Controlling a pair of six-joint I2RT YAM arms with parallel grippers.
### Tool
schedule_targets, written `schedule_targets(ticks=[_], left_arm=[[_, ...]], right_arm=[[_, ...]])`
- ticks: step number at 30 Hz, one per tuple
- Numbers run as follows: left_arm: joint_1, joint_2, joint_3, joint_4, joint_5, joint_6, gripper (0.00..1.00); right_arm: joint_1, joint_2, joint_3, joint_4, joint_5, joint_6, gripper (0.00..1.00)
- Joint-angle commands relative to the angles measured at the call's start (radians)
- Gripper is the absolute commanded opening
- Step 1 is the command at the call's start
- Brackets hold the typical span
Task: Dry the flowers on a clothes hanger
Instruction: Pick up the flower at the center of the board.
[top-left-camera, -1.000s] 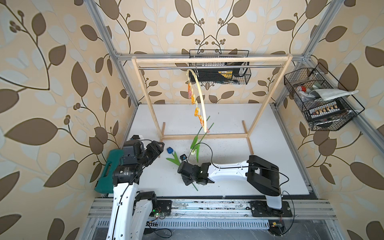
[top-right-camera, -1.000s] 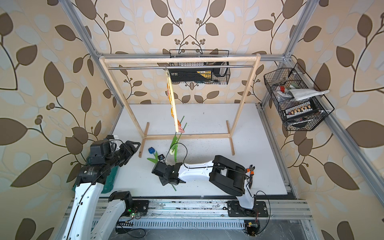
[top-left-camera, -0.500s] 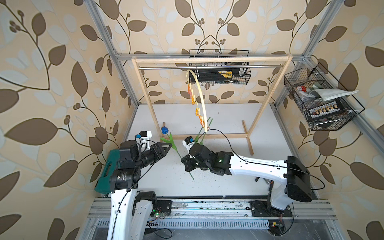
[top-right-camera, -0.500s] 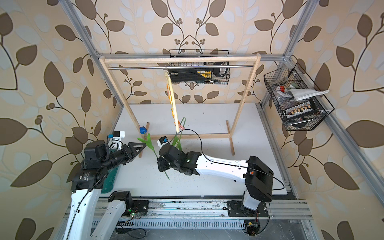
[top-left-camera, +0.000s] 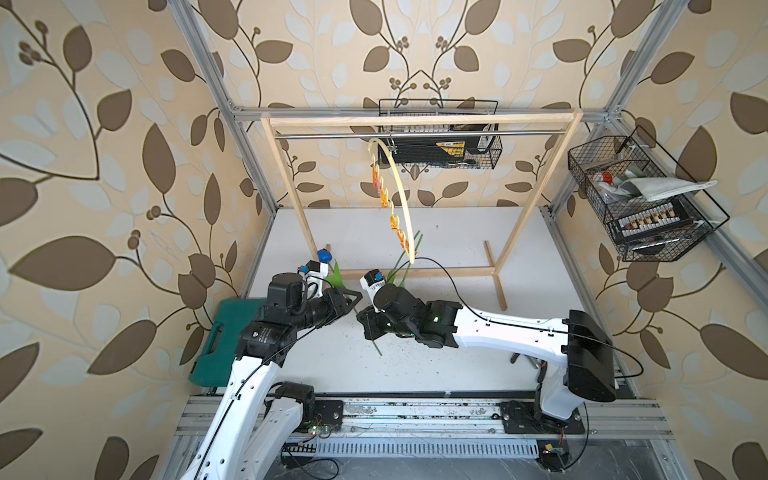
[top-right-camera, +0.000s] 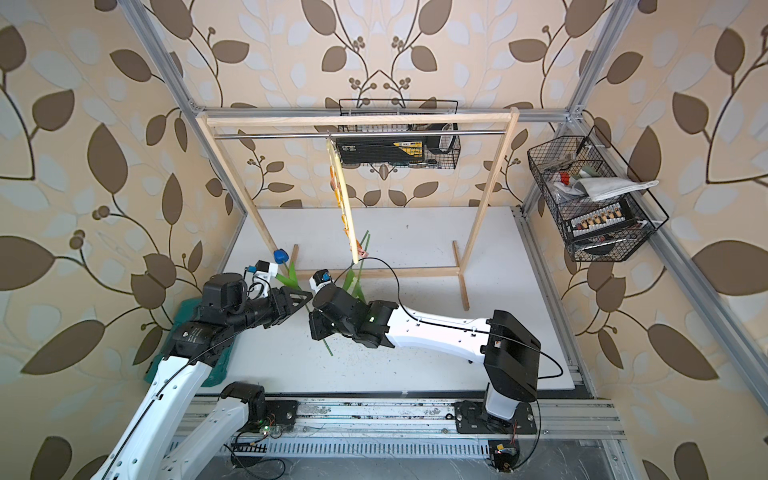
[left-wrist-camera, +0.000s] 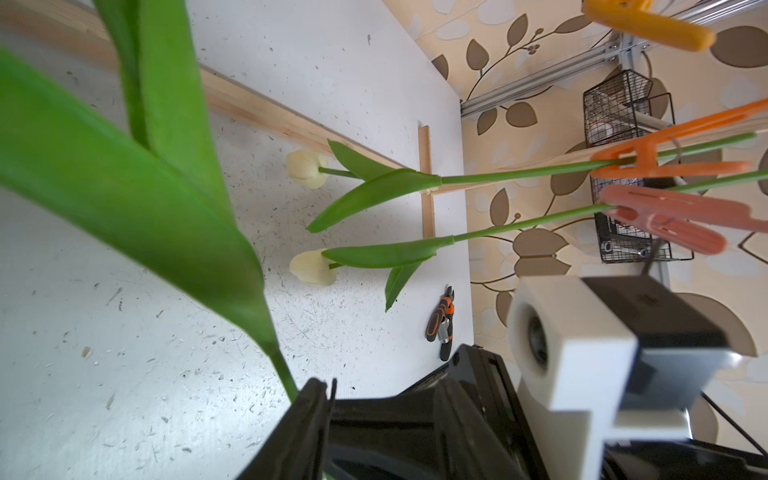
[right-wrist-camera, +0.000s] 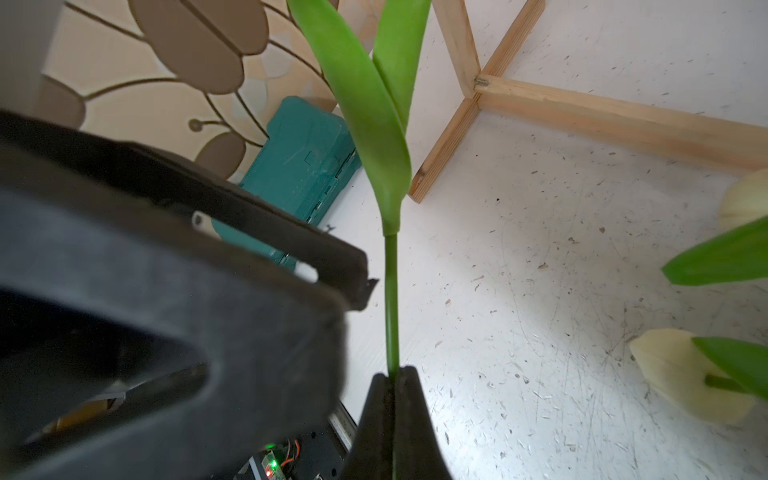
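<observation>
My right pincer (right-wrist-camera: 392, 384) is clamped on the stem of the blue tulip (top-left-camera: 324, 254), head at eleven o'clock. My left pincer (top-left-camera: 353, 301) sits just beside that stem; whether it grips I cannot tell. Both cream tulips (left-wrist-camera: 307, 168) hang clipped to the clothes hanger (top-left-camera: 402, 195) at twelve o'clock.

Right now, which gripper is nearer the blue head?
Left. The left gripper is beside the stem near the leaves; the right gripper clamps it farther from the blue head.
</observation>
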Motion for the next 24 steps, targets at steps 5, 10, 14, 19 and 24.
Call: schedule_targets(ticks=[5, 10, 14, 19, 24], left_arm=[[-0.012, -0.006, 0.052, -0.018, -0.085, 0.019, 0.5], [-0.017, 0.012, 0.04, -0.025, -0.067, 0.02, 0.54], [-0.025, 0.019, 0.012, 0.004, -0.078, 0.008, 0.52], [-0.037, 0.038, 0.003, 0.049, -0.09, -0.012, 0.48], [-0.071, 0.068, -0.009, 0.096, -0.112, -0.039, 0.45]], right_arm=[[-0.028, -0.021, 0.018, 0.0, 0.032, -0.013, 0.0], [-0.04, -0.038, -0.002, 0.027, 0.024, -0.005, 0.0], [-0.041, -0.052, -0.001, 0.032, 0.009, -0.005, 0.0], [-0.04, -0.06, -0.006, 0.047, -0.017, 0.004, 0.0], [-0.041, -0.062, -0.005, 0.052, -0.026, 0.006, 0.0]])
